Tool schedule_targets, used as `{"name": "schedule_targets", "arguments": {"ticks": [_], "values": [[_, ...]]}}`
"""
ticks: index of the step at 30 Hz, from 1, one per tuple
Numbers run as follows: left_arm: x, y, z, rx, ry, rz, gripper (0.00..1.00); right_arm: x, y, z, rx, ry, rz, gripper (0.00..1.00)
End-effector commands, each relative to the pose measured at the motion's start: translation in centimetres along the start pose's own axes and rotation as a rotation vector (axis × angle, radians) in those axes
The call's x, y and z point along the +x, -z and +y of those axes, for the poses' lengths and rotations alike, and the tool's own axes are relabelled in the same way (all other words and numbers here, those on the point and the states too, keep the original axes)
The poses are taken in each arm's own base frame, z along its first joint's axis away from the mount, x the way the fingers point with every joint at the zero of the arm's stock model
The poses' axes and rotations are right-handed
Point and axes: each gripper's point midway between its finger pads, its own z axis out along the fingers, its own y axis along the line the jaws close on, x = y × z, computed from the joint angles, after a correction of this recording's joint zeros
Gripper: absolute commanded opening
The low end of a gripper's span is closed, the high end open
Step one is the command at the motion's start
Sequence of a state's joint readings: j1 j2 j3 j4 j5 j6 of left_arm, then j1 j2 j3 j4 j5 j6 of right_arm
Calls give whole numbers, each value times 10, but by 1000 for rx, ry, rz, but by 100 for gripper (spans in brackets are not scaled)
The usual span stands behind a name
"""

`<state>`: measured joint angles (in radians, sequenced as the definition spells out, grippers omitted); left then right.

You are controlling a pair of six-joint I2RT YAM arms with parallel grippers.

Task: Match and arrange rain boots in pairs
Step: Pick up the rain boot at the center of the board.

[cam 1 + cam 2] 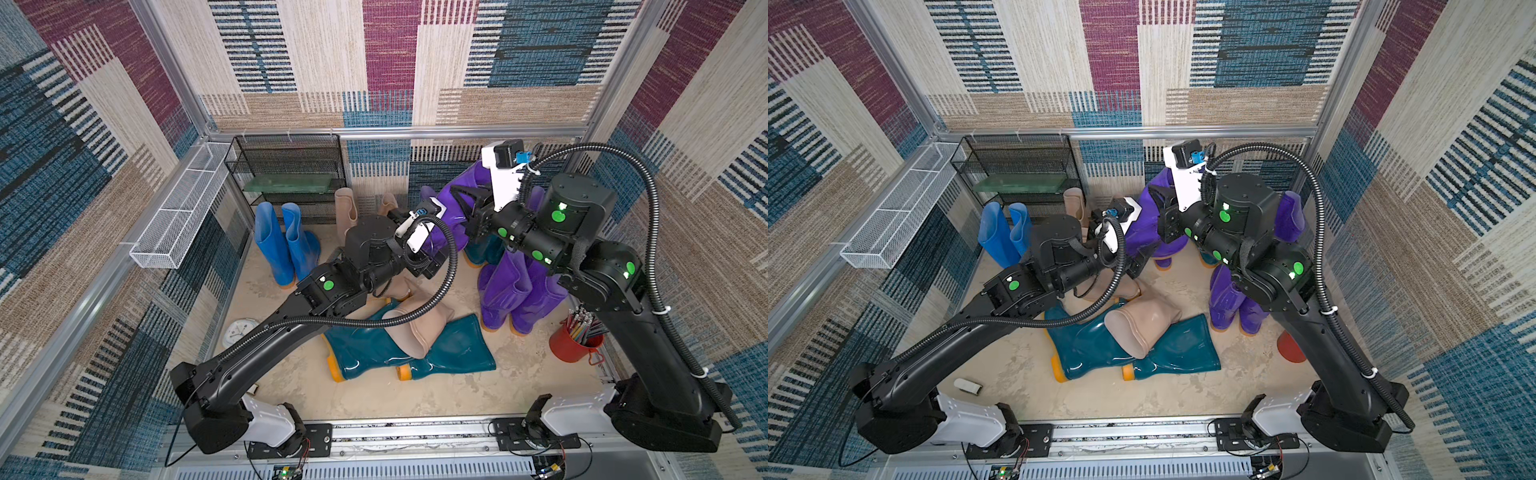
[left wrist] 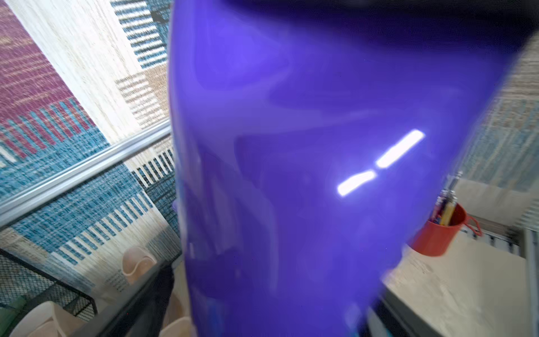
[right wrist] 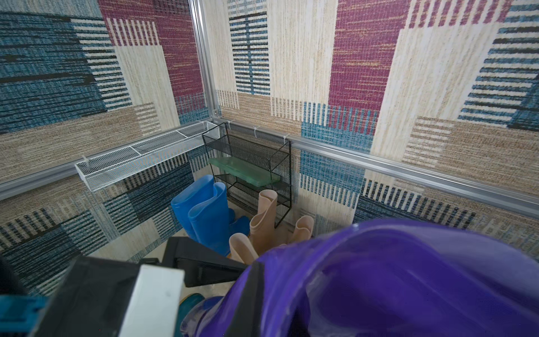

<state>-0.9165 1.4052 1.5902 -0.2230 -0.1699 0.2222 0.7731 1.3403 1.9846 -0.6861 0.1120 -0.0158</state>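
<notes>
My right gripper (image 1: 467, 195) is shut on the top rim of a purple rain boot (image 1: 449, 226), which it holds tilted above the floor. In the right wrist view this gripper (image 3: 251, 291) pinches the purple rim. My left gripper (image 1: 434, 264) is open, with the same boot's shaft (image 2: 291, 175) between its wide fingers. Two bright blue boots (image 1: 282, 245) stand at the back left. Beige boots (image 1: 345, 208) stand by the rack. Another beige boot (image 1: 415, 328) lies across two dark teal boots (image 1: 374, 349). Purple boots (image 1: 511, 299) stand at the right.
A black wire-mesh rack (image 1: 291, 166) holding a green board stands against the back wall. A white mesh tray (image 1: 178, 212) hangs on the left wall. A red cup of pencils (image 1: 575, 340) stands at the right, and a white clock (image 1: 239, 332) lies under my left arm.
</notes>
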Motion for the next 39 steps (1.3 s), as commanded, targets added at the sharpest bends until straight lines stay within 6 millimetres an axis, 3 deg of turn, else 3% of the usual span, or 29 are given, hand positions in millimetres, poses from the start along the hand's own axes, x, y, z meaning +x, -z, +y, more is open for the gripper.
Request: {"name": "schedule_targets", "arguments": {"ticks": [1,4,6,7,8,12,14,19,23,27,34,39], "values": [[-22,4,18,-101,-24,-121,76,-22,8,6,-30,-15,-91,0],[-17,-3,6,-21,-35,-87,46,-19,8,10,-55,-17,-83,0],[-14,-5,-1,22,-34,-68,12,-18,6,11,-61,-15,-78,3],[-14,-6,-3,38,-27,-61,0,-17,3,10,-53,-16,-75,6],[-14,-5,-7,60,-14,-55,0,-16,2,7,-45,-13,-72,12],[-15,2,-5,63,68,-28,0,-20,-3,-15,56,-26,-84,71],[-15,7,6,15,120,-4,0,-28,2,-27,117,-42,-110,82],[-22,18,34,-85,328,15,0,-43,25,-50,227,-100,-193,90],[-33,23,60,-214,476,-9,0,-22,24,-46,219,-113,-167,90],[-50,27,79,-300,612,-63,0,14,5,-17,135,-40,-103,90],[-60,32,96,-377,805,-145,0,47,-15,47,-9,94,-75,99],[-52,32,99,-408,891,-142,0,61,-32,61,-6,119,-54,99]]}}
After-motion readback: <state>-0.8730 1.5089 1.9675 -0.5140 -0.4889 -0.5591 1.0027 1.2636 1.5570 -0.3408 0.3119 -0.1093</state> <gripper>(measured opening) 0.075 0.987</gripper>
